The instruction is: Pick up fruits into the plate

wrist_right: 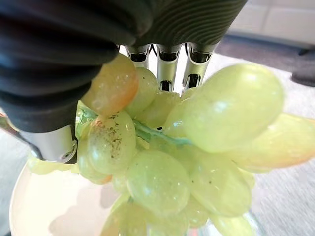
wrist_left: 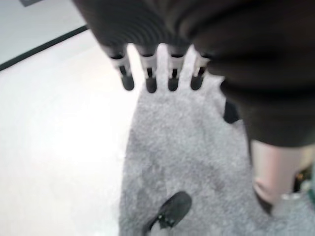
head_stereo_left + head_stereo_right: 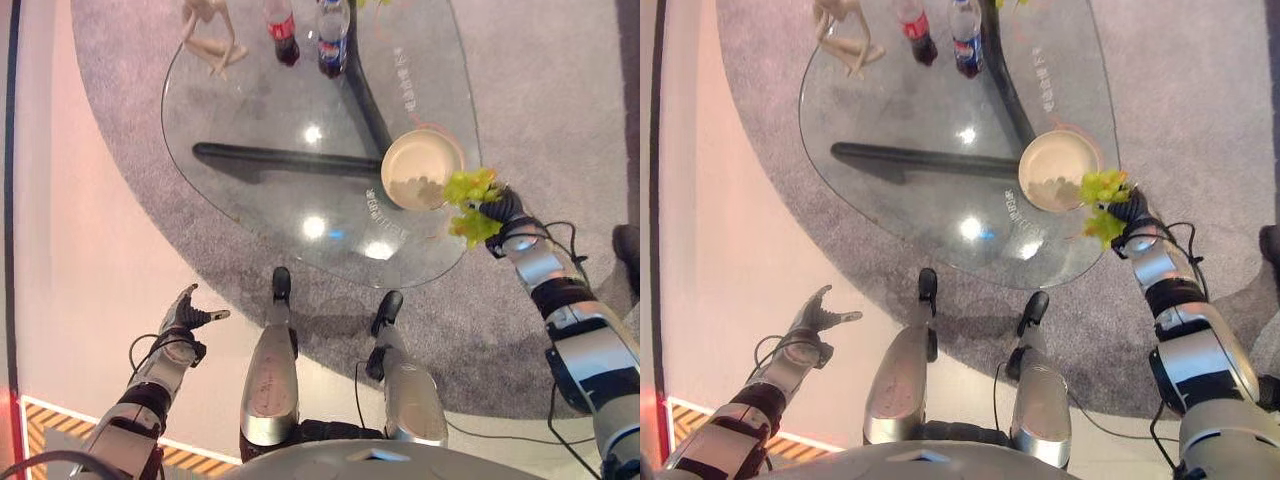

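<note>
A bunch of green grapes (image 3: 470, 190) hangs over the right rim of the cream plate (image 3: 405, 155), which sits near the right edge of the glass table (image 3: 260, 130). My right hand (image 3: 505, 210) is shut on the bunch from the right. In the right wrist view its fingers (image 1: 167, 64) and thumb curl round the grapes (image 1: 172, 162), with the plate (image 1: 39, 206) just below them. There is a grey shadow inside the plate. Low on the left, over the pale floor and well away from the table, my left hand (image 3: 185, 315) is open, its fingers (image 2: 147, 78) straight and holding nothing.
Two drink bottles, one with a red label (image 3: 282, 35) and one with a blue label (image 3: 333, 40), stand at the table's far edge beside a beige figurine (image 3: 210, 35). A dark bar (image 3: 290, 160) shows under the glass. Grey carpet (image 3: 540, 90) surrounds the table.
</note>
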Robot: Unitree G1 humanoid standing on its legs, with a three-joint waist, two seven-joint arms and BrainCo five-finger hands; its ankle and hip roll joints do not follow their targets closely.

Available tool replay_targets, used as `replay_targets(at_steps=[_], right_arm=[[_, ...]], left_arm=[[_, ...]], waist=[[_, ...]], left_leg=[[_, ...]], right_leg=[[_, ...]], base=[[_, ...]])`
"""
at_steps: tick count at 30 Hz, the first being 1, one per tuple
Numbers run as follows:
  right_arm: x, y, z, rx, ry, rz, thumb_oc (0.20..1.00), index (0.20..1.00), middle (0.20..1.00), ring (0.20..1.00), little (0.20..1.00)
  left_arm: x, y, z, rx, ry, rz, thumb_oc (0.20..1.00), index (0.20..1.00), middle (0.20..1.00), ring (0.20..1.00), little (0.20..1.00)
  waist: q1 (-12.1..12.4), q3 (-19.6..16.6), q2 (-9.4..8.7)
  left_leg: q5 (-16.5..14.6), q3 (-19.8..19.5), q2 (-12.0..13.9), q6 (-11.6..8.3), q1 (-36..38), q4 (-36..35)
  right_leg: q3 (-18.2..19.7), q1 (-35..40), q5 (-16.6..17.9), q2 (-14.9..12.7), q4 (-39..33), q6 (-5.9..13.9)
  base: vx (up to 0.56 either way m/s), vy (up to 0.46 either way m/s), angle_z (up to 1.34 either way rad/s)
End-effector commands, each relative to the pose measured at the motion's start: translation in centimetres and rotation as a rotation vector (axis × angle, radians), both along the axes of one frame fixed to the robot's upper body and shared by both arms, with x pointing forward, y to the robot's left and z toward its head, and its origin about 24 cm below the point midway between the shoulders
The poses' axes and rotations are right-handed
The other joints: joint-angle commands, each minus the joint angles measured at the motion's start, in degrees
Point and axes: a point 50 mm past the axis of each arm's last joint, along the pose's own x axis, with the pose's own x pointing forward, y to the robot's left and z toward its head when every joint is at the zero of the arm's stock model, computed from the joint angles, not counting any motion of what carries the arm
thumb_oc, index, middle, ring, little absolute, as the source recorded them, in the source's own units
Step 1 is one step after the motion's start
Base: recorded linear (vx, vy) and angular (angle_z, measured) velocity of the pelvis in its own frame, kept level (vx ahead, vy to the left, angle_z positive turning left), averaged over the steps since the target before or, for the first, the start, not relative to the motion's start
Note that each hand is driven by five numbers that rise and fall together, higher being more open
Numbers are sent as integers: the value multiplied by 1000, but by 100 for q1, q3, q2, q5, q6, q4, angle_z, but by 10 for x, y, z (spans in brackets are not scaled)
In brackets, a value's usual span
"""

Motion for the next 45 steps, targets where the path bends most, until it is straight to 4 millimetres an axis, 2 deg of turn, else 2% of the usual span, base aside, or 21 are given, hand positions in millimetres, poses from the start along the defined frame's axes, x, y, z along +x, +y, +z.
replay_targets(at_steps=[1, 7, 11, 14, 17, 19, 20, 21, 23, 25, 29, 30, 31, 32, 34, 36, 41, 45], right_arm=[[4, -19, 53, -139, -200, -72, 200, 200, 200, 200, 200], [10, -17, 101, -225, -390, -122, 200, 200, 200, 200, 200], [14, -14, 115, -236, -401, -149, 200, 200, 200, 200, 200], [14, -22, 113, -214, -329, -206, 200, 200, 200, 200, 200], [10, -39, 100, -154, -214, -284, 200, 200, 200, 200, 200], [2, -54, 83, -108, -77, -373, 200, 200, 200, 200, 200], [-1, -58, 76, -108, -44, -403, 200, 200, 200, 200, 200], [-9, -67, 67, -110, 10, -466, 1000, 1000, 1000, 1000, 1000], [-20, -80, 57, -99, 85, -549, 1000, 1000, 1000, 1000, 1000], [-28, -89, 54, -95, 88, -601, 1000, 1000, 1000, 1000, 1000], [-25, -90, 73, -157, -81, -593, 1000, 1000, 1000, 1000, 1000], [-18, -82, 91, -211, -221, -545, 1000, 1000, 1000, 1000, 1000], [-14, -76, 100, -239, -301, -510, 1000, 1000, 1000, 1000, 1000], [-9, -62, 115, -323, -460, -418, 1000, 1000, 1000, 1000, 1000], [-4, -39, 131, -388, -623, -316, 1000, 1000, 1000, 1000, 1000], [-5, -26, 134, -434, -729, -253, 1000, 1000, 1000, 1000, 1000], [-13, -12, 114, -476, -843, -152, 1000, 1000, 1000, 1000, 1000], [-20, -8, 88, -408, -848, -114, 1000, 1000, 1000, 1000, 1000]], left_arm=[[-16, 6, -7, 24, -3, 32, 1000, 1000, 1000, 1000, 1000], [-27, 3, -14, 3, 12, 49, 1000, 1000, 1000, 1000, 1000], [-28, 2, -15, -5, 14, 51, 1000, 1000, 1000, 1000, 1000], [-26, 0, -14, -15, 1, 51, 1000, 1000, 1000, 1000, 1000], [-26, -1, -12, -27, -6, 48, 1000, 1000, 1000, 1000, 1000], [-26, -3, -13, -41, -8, 45, 1000, 1000, 1000, 1000, 1000], [-29, -4, -15, -45, 2, 45, 1000, 1000, 1000, 1000, 1000], [-30, -5, -15, -53, 5, 43, 1000, 1000, 1000, 1000, 1000], [-32, -6, -16, -65, 4, 42, 1000, 1000, 1000, 1000, 1000], [-34, -8, -17, -73, 14, 38, 1000, 1000, 1000, 1000, 1000], [-42, -13, -24, -83, 43, 35, 1000, 1000, 1000, 1000, 1000], [-43, -13, -24, -85, 43, 39, 1000, 1000, 1000, 1000, 1000], [-44, -13, -25, -86, 47, 39, 1000, 1000, 1000, 1000, 1000], [-46, -12, -27, -88, 48, 45, 1000, 1000, 1000, 1000, 1000], [-49, -12, -28, -95, 44, 59, 1000, 1000, 1000, 1000, 1000], [-48, -12, -29, -97, 35, 71, 1000, 1000, 1000, 1000, 1000], [-49, -13, -32, -102, 46, 99, 1000, 1000, 1000, 1000, 1000], [-52, -5, -34, -85, 65, 124, 1000, 1000, 1000, 1000, 1000]], waist=[[133, -104, 51], [281, -104, 190], [332, -104, 242], [375, -104, 279], [407, -104, 356], [421, -104, 425], [421, -104, 432], [430, -104, 484], [448, -104, 550], [455, -104, 628], [444, -104, 800], [429, -104, 834], [416, -104, 833], [381, -104, 812], [316, -104, 753], [256, -104, 698], [86, -104, 536], [-3, -104, 392]], left_leg=[[-615, -320, -814, 350, -907, 785], [-639, -435, -968, 420, -1489, 1118], [-649, -430, -1001, 452, -1748, 1281], [-657, -404, -1019, 478, -1912, 1356], [-642, -369, -1013, 503, -2050, 1389], [-635, -332, -1017, 525, -2128, 1395], [-813, -338, -1023, 496, -2001, 1422], [-823, -332, -1033, 512, -2048, 1458], [-840, -318, -1044, 522, -2103, 1498], [-824, -294, -1055, 534, -2149, 1497], [-798, -274, -1100, 536, -2173, 1501], [-610, -246, -1091, 569, -2292, 1455], [-612, -237, -1087, 565, -2266, 1439], [-620, -217, -1074, 560, -2211, 1409], [-644, -183, -1064, 548, -2109, 1375], [-669, -136, -1043, 539, -1996, 1339], [-735, -37, -988, 511, -1517, 1190], [-790, 13, -898, 484, -1027, 1034]], right_leg=[[77, -934, -798, 96, 1410, -163], [-29, -1580, -895, -31, 1895, -179], [-39, -1878, -930, -128, 2136, -172], [-59, -2077, -952, -199, 2268, -167], [-66, -2254, -947, -251, 2354, -171], [-75, -2355, -943, -277, 2382, -183], [1, -2273, -1125, -287, 2466, -129], [-6, -2339, -1130, -310, 2520, -140], [-13, -2399, -1137, -345, 2555, -139], [-17, -2454, -1123, -376, 2561, -133], [30, -2526, -1118, -398, 2601, -136], [-23, -2633, -932, -379, 2536, -194], [-16, -2621, -931, -369, 2535, -189], [-9, -2588, -925, -348, 2515, -178], [3, -2520, -924, -314, 2487, -153], [5, -2433, -921, -308, 2448, -132], [31, -2006, -891, -285, 2239, -75], [13, -1523, -885, -244, 2047, -39]], base=[[46, 16, 18], [56, 39, 15], [62, 31, 12], [47, 22, 11], [32, 26, 9], [68, 22, 5], [110, -5, 1], [113, -12, -1], [19, 8, 1], [18, 38, -2], [-6, 70, -2], [-77, 78, 0], [-88, 67, 2], [0, 0, 0], [0, 0, 0], [-46, 39, -4], [-46, 23, -4], [-63, -25, -3]])
